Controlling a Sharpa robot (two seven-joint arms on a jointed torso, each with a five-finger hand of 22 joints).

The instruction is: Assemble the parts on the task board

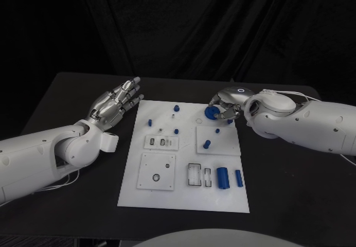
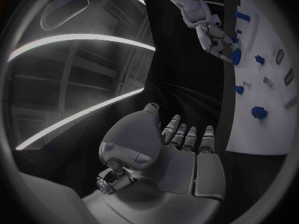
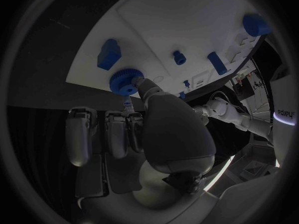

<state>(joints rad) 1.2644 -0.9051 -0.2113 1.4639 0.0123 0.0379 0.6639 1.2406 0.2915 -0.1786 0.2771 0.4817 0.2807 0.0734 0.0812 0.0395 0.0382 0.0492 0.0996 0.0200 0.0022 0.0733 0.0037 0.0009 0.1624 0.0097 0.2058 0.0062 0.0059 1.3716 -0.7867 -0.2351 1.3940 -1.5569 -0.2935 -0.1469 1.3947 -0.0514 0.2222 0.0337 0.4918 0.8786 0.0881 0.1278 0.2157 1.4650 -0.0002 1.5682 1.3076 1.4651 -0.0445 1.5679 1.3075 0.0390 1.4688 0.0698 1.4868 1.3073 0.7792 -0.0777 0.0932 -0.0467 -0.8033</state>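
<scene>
Fingertips of the right hand [image 3: 134, 134] are pinching a blue gear [image 3: 126, 81] just over the far edge of the board [image 1: 223, 200]. Judging by this, it should be lifting the gear and carrying it left across the board. Well apart, the left hand [image 1: 117, 103] is hovering spread, holding nothing.

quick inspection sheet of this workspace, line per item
surface: black table, white task board lying in the middle
job's things: small blue parts on the board; two blue cylinders lying at its near right; blue gear at its far edge
clutter: nothing seen
hands: left hand open above the table beside the board; right hand pinches the gear
cables: white cable on the right arm
surroundings: dark curtain behind
</scene>
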